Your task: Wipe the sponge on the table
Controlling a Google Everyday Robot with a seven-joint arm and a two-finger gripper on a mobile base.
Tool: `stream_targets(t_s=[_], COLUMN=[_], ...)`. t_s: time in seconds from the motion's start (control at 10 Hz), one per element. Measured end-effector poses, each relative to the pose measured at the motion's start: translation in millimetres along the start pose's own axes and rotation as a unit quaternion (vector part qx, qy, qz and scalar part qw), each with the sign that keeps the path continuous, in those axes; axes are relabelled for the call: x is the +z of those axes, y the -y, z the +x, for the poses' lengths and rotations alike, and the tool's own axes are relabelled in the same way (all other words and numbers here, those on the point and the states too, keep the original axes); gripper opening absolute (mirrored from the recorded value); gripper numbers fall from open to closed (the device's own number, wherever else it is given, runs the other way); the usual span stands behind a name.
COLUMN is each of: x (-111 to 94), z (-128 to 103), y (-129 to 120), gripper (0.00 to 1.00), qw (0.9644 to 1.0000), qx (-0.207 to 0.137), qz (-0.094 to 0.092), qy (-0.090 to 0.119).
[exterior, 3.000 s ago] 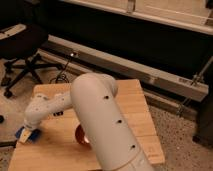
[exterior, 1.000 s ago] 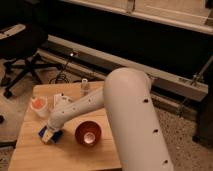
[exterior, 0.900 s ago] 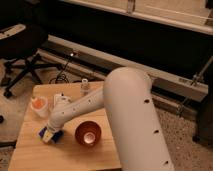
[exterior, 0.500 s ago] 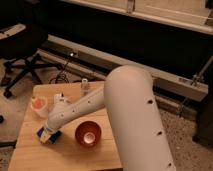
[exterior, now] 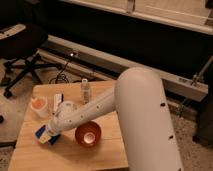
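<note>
The sponge (exterior: 42,134), blue with a pale yellowish face, lies on the left part of the light wooden table (exterior: 107,152). My gripper (exterior: 50,134) is at the end of the white arm, down on the sponge. The arm reaches from the right across the table and hides much of its right side. A red bowl (exterior: 88,134) stands just right of the gripper.
A small cup with an orange top (exterior: 38,105) stands at the table's left edge. A black-and-white box (exterior: 58,100) and a small bottle (exterior: 86,91) stand near the far edge. An office chair (exterior: 22,47) is at the far left on the floor.
The arm has swung and the gripper with the sponge has slid right from the table's left edge toward the red bowl. In the last second it shifted slightly back left.
</note>
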Motion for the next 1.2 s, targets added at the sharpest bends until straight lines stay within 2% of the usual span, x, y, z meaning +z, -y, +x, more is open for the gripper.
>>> stream_targets(t_s=[0.3,0.6,1.2], x=[0,6,7], z=[4,12,44], y=[-9,-25,-59], gripper=[0.11,0.11,0.11], qw=[0.9996,0.9989,0.997], qx=[-0.023,-0.042,-0.076], qz=[-0.002,-0.006,-0.012], qy=[0.017,0.019,-0.013])
